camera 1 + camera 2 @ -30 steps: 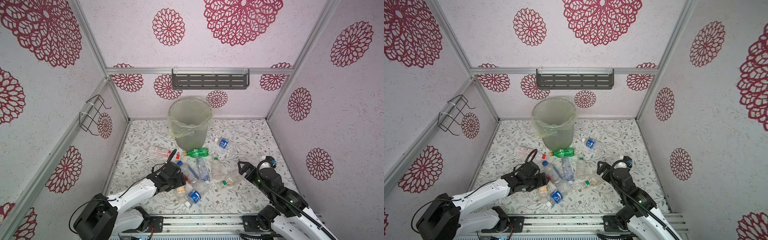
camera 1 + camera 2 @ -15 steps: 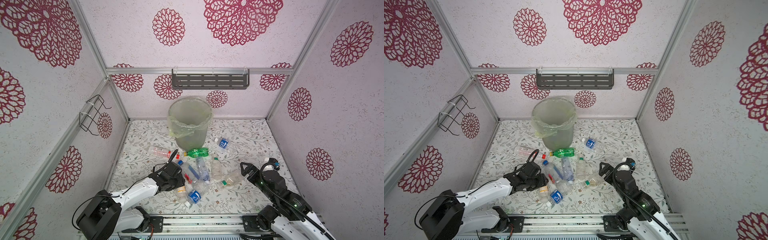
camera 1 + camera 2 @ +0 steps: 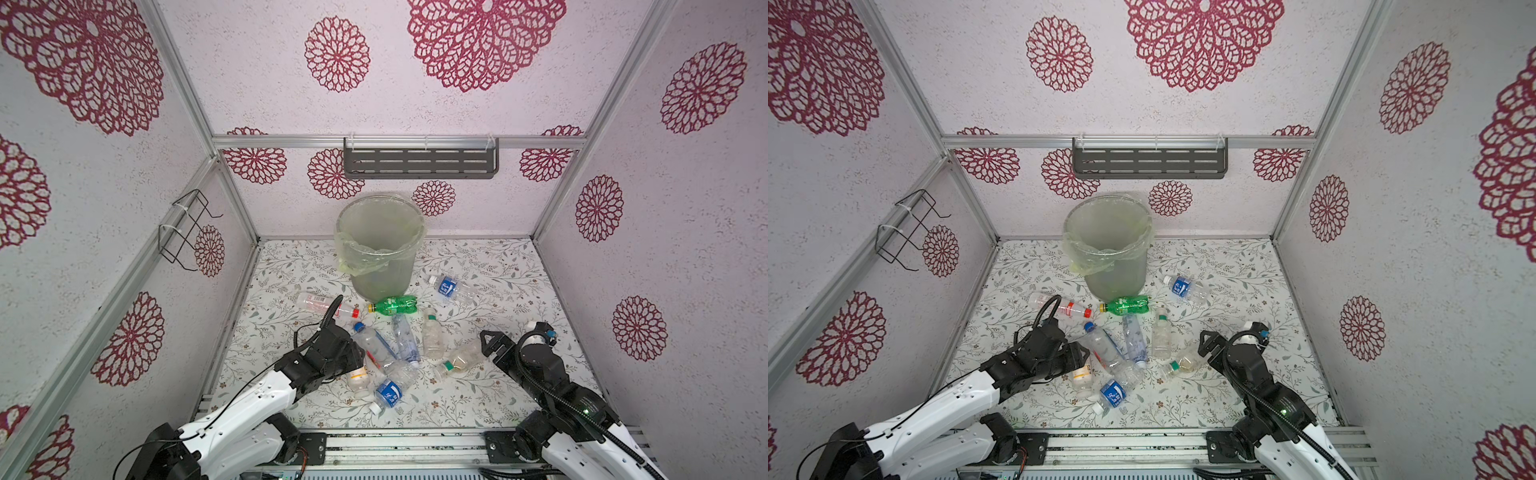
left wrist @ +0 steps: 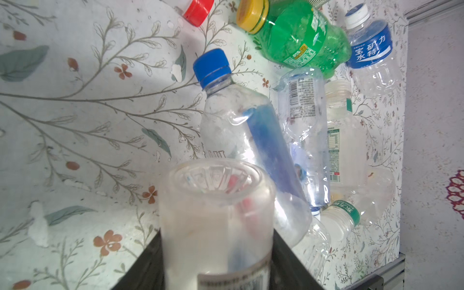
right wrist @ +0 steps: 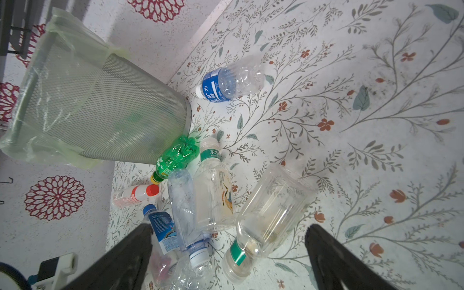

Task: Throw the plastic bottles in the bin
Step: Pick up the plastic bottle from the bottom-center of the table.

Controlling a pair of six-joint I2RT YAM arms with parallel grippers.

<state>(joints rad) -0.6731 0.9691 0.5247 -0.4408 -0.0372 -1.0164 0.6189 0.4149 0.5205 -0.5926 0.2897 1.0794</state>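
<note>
Clear plastic sits clenched in my left hand [image 4: 217, 251], one labelled bottle [image 4: 216, 200] gripped across its body at the tabletop heap [image 3: 401, 349] before the bin [image 3: 382, 278], already being lifted; my right hand [image 5: 227, 228] hovers released.

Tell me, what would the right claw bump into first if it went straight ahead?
Probably the clear bottle with the green neck band: it lies right ahead of the open right claw, lined up with its gap. How near is hard to judge.

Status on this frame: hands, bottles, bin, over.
Left hand shut on frosted bottle. Right hand open near green-banded bottle. Bin upright, green bottle at its base. Blue-capped bottle crowds the grasp.
</note>
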